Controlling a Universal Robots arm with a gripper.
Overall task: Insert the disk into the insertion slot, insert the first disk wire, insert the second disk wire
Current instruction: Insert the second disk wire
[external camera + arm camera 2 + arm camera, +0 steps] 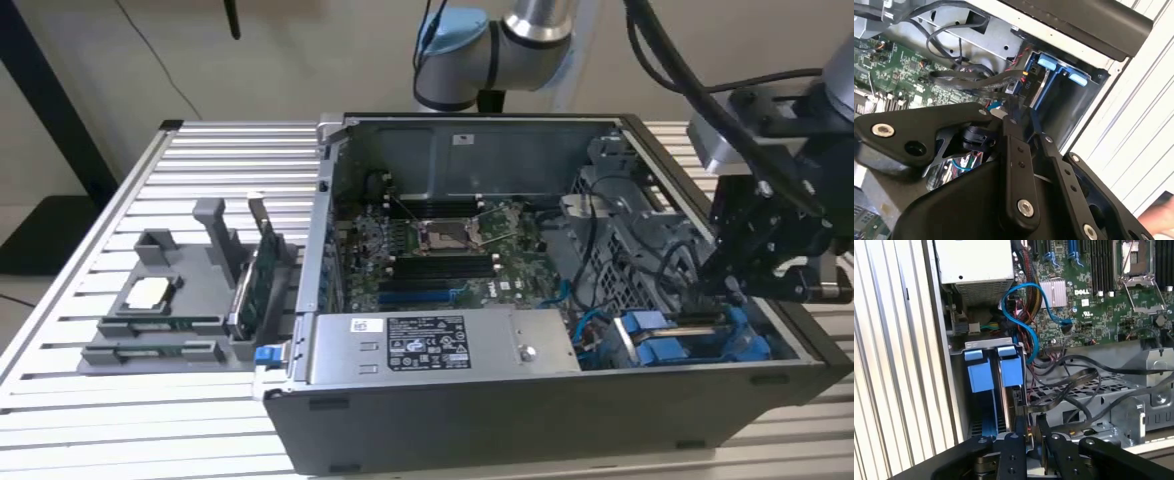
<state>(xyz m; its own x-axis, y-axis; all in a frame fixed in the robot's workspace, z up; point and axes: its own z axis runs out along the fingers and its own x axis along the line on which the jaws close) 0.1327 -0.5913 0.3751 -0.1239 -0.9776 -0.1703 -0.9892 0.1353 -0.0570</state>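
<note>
Inside — one disk (1006, 390), two blue tabs (994, 371)

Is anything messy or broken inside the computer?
Nothing looks broken. The computer case lies open on its side with loose cables looping around, which looks messy. The end effector sits right at the blue-tabbed insertion slot, beside black wires. Nothing is spilled.

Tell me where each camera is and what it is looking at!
Exterior view: off the arm, above the table, looking down into the open computer case; the arm and hand show.
First wrist view: on the arm, facing the blue carrier tabs; black hand links show.
Second wrist view: on the arm, facing the insertion slot.
All share the blue tabs.
</note>
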